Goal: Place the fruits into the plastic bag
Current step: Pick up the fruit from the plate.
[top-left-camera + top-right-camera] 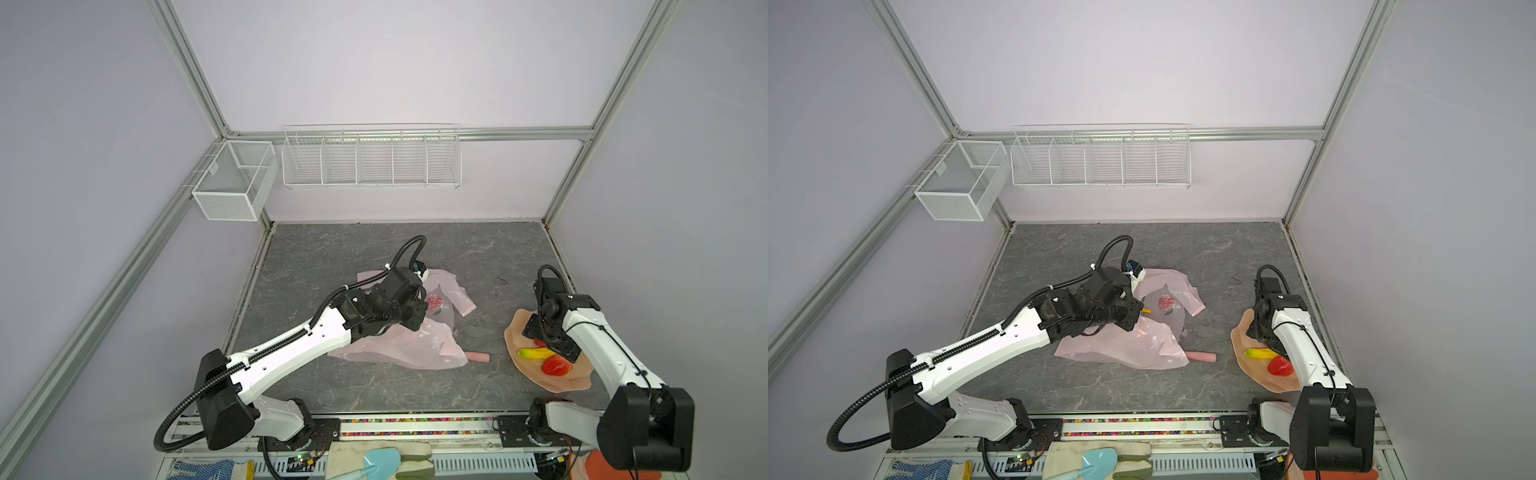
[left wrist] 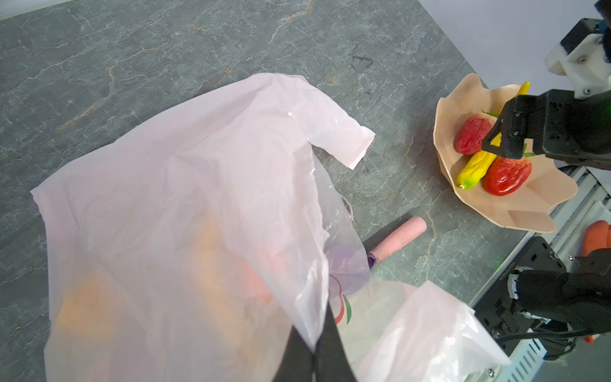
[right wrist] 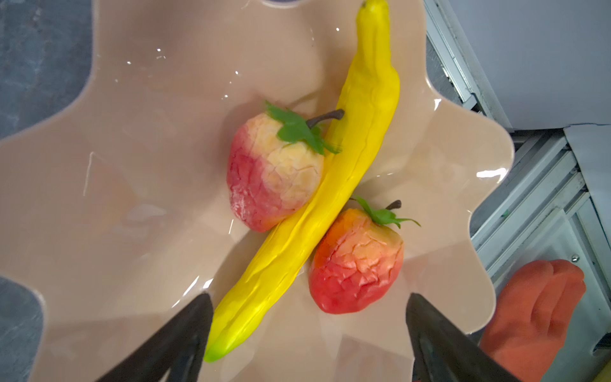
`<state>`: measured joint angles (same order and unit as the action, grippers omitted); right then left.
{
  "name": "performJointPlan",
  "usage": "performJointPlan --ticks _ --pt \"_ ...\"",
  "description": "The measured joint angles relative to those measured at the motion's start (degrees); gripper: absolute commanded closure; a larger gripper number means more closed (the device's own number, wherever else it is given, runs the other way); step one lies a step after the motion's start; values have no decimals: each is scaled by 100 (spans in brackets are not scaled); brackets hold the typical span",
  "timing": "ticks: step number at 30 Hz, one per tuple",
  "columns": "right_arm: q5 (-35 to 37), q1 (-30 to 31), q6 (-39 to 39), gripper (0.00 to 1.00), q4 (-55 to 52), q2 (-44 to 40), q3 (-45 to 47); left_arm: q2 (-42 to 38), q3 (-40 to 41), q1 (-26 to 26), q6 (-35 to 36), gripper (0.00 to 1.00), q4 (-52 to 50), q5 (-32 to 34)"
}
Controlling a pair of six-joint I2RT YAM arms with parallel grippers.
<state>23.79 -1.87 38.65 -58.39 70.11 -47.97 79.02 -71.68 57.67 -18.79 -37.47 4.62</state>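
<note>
The plastic bag point(image 1: 399, 345) lay crumpled near the middle of the table point(image 1: 374, 253). It was pale pink and see-through, with a red fruit print point(image 1: 434, 303) on its far part. The left claw point(image 2: 315, 344) was clamped on a fold of the bag near its mouth. The film ran up between the two black fingers and was lifted off the table there. In the left wrist view, soft orange and red patches point(image 2: 211, 264) showed through the film. They may have been fruit inside the bag, but the film blurred them too much to be sure. A scoop lay just beside the bag, its purple head point(image 2: 344, 261) under the film and its pink handle point(image 2: 400, 236) sticking out onto the table.

Well apart from the bag, at the table's right edge, stood a tan plate point(image 3: 132, 132) with a wavy rim. A banana point(image 3: 330, 185) lay slantwise on it, with the first strawberry point(image 3: 271, 175) touching one side and the second strawberry point(image 3: 357, 261) touching the other. The right claw point(image 3: 309, 296) hung over the plate with its fingers wide apart, holding nothing. The banana's green tip lay close by one finger. An orange-red glove point(image 3: 535, 314) lay off the table, beyond the plate's rim.
</note>
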Motion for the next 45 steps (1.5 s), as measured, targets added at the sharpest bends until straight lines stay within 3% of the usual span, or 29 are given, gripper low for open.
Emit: performJointPlan --ticks 11,20,31,36,45 --pt "-90 -326 -229 0 662 654 0 7 -2 0 0 100 -13 -2" --pt "-133 -339 -315 7 1010 1095 -2 7 -11 0 2 100 -24 0" --pt "-133 -367 -354 21 1233 1351 -4 7 -11 0 2 100 -59 2" --pt "-129 -367 -376 36 1314 1408 -2 7 -11 0 2 100 -59 2" --pt "-129 -367 -398 47 1329 1412 -2 7 -11 0 2 100 -61 2"
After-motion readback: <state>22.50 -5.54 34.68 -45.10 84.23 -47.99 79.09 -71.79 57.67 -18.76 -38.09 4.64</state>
